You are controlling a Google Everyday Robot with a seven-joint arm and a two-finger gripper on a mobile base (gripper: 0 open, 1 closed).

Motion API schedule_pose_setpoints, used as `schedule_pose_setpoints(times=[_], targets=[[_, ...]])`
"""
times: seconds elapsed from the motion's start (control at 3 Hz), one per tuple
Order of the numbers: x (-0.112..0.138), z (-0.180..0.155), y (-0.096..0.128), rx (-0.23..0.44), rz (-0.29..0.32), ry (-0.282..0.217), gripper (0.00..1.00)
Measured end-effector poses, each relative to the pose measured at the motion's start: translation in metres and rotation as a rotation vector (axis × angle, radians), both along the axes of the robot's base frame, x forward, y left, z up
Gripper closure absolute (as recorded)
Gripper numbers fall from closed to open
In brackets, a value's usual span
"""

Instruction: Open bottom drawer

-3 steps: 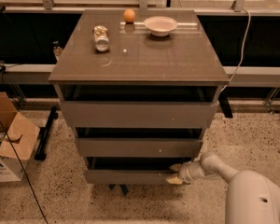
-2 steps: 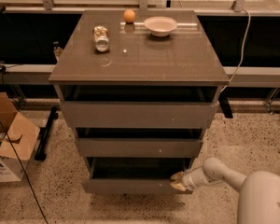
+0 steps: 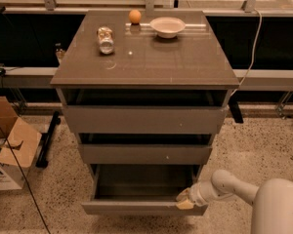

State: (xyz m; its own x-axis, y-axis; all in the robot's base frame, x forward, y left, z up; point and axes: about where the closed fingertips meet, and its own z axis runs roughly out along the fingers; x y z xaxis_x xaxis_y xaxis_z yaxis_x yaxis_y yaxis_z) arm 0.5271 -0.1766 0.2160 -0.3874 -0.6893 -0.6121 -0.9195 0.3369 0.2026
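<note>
At the right end of the slim, grey-brown, pulled-out bottom drawer [image 3: 136,207], the pale two-finger gripper [image 3: 184,200] is clamped on its flat front panel's top edge.

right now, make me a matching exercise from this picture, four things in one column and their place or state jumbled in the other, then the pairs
Things
1. small round orange object
2. silvery metal can
3. lowest grey-brown flat-fronted drawer
4. pale two-finger gripper

Places or states
a. at the front right corner of the lowest drawer
b. lying on its side on the left part of the grey-brown cabinet top
c. pulled out, plain grey inside showing
d. at the back of the cabinet top, just left of the shallow white bowl

Pairs: 1-d, 2-b, 3-c, 4-a
</note>
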Motion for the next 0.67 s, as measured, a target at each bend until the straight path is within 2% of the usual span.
schedule_pose_setpoints(times=[0.67], targets=[[-0.0021,-0.0005,0.0028,-0.016,0.003,-0.005,0.14]])
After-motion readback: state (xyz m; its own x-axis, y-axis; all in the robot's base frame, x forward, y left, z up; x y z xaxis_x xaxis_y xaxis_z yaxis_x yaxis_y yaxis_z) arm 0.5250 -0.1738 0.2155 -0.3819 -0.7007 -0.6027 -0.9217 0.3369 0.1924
